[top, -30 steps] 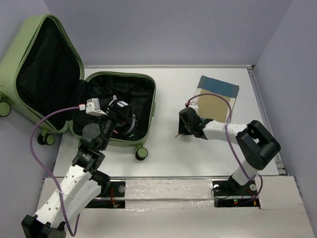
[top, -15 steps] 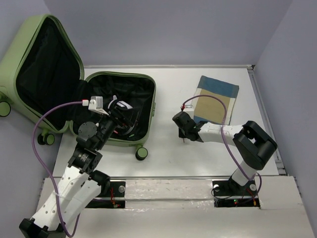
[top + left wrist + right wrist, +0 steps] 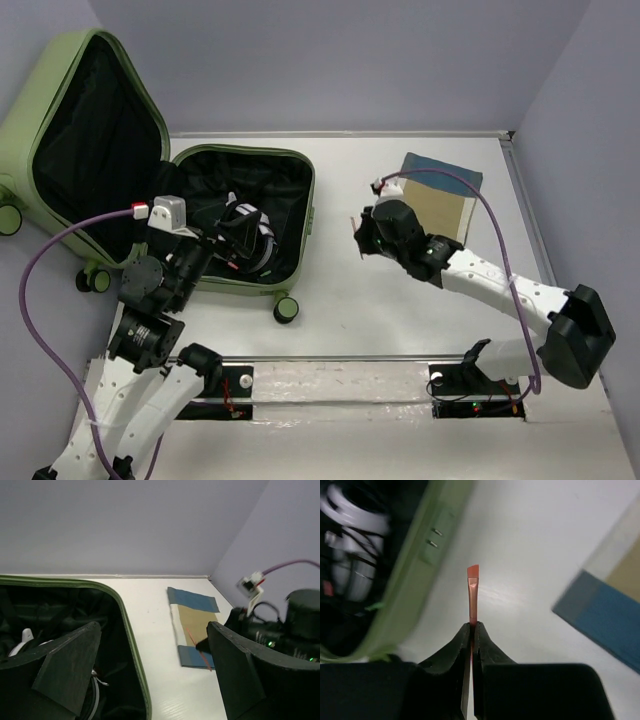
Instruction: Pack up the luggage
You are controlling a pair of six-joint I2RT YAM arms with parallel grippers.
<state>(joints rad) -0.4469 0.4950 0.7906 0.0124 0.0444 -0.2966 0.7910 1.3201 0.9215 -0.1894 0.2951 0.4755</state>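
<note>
The right claw [image 3: 358, 232] is clamped on a thin red strip [image 3: 472, 592] that points straight out from its tips. The open luggage [image 3: 25, 118] lies near on its left, on the bench [image 3: 330, 290]. The left claw [image 3: 150, 667], spread wide and empty, hovers at its rim. The strip is perhaps a small brush; I can't tell.

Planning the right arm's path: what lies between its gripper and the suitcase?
Bare table, per the top view, separates the right gripper, clamping a red stick, from the luggage.
</note>
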